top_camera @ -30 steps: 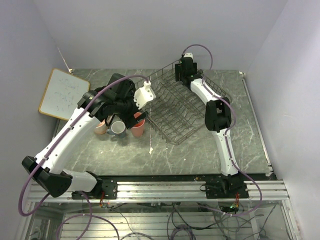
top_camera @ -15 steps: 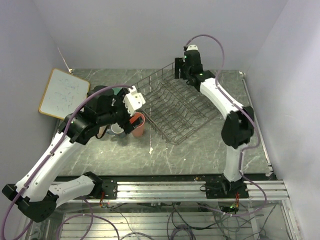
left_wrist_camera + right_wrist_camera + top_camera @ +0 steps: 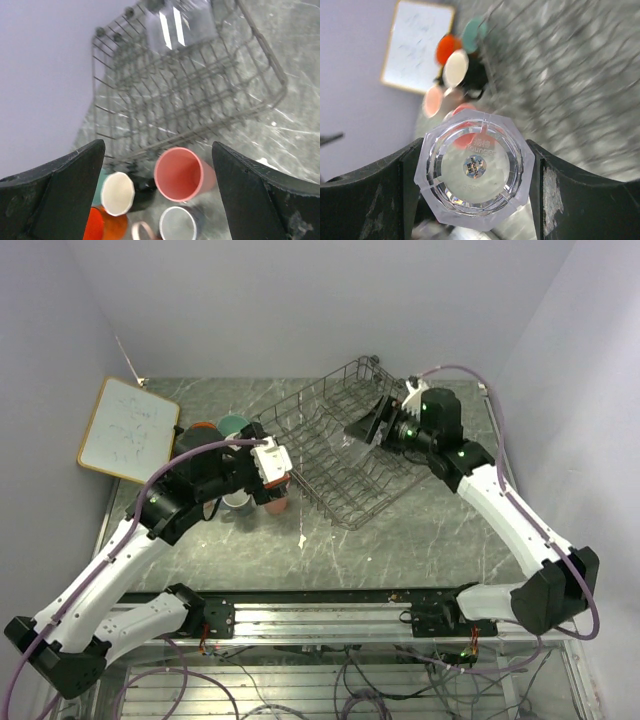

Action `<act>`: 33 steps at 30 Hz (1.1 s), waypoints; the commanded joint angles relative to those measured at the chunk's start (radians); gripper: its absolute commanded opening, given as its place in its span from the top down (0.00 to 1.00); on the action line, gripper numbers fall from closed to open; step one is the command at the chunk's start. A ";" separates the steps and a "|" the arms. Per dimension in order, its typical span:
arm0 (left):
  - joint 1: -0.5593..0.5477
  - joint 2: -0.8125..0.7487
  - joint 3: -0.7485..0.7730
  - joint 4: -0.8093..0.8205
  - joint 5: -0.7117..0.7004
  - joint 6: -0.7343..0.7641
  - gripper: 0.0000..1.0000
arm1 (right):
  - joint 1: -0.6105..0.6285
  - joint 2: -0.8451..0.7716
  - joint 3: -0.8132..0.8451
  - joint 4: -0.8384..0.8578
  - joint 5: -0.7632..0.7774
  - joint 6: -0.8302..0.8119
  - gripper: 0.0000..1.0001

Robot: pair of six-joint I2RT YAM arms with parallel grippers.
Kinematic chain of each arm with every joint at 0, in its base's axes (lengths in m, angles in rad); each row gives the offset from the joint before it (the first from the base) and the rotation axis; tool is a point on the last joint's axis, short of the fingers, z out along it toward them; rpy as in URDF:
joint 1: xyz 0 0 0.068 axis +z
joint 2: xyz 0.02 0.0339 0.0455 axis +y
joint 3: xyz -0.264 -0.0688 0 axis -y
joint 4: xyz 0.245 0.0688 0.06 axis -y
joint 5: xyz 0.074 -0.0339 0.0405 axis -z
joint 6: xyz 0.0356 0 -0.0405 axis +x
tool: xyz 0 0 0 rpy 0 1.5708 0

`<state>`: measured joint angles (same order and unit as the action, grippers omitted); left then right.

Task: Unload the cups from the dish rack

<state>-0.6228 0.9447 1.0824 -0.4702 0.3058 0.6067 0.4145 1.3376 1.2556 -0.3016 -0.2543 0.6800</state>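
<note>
Grey-green marbled stone forms the worktop (image 3: 420, 530), boxed in by plain pale lilac walls on the left, back and right. A metal rail carrying the two arm bases runs along the near edge.

The dish rack (image 3: 345, 490), a grey wire basket, sits at an angle in the middle of the worktop, one corner close to the back wall. A wood-framed whiteboard (image 3: 128, 427) leans at the far left.

Six cups stand upright in a tight cluster just beside the rack's left side:
- a tall pink tumbler (image 3: 180, 174) nearest the rack
- a grey-blue cup (image 3: 178, 223)
- a black mug (image 3: 145, 187) with a pale inside
- an orange mug (image 3: 102, 225)
- a pale pink mug (image 3: 142, 231)
- a mint green mug (image 3: 235, 424)

The left claw (image 3: 157, 147) hangs over this cluster with its jaws spread wide, holding nothing.

The right claw (image 3: 475, 145) is part closed around a clear glass (image 3: 474, 170), gripping it by the sides over the middle of the rack. The glass's faceted base faces the wrist camera.

Bare stone stretches in front of the rack and to its right, as far as the right wall. A small white scrap (image 3: 302, 538) lies just off the rack's near corner. The gap between the cups and the whiteboard is narrow
</note>
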 commanded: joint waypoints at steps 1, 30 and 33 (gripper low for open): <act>0.002 -0.035 -0.010 0.148 -0.009 0.087 0.01 | 0.036 -0.100 -0.170 0.252 -0.283 0.327 0.79; -0.005 -0.120 0.054 0.086 0.187 -0.068 0.13 | 0.362 -0.120 -0.458 1.010 -0.197 0.966 0.80; -0.005 -0.108 0.064 0.098 0.182 -0.096 0.20 | 0.396 -0.100 -0.433 0.998 -0.182 0.960 0.79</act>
<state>-0.6247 0.8246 1.1072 -0.4305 0.4614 0.5911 0.7738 1.2175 0.7872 0.6128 -0.4808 1.6062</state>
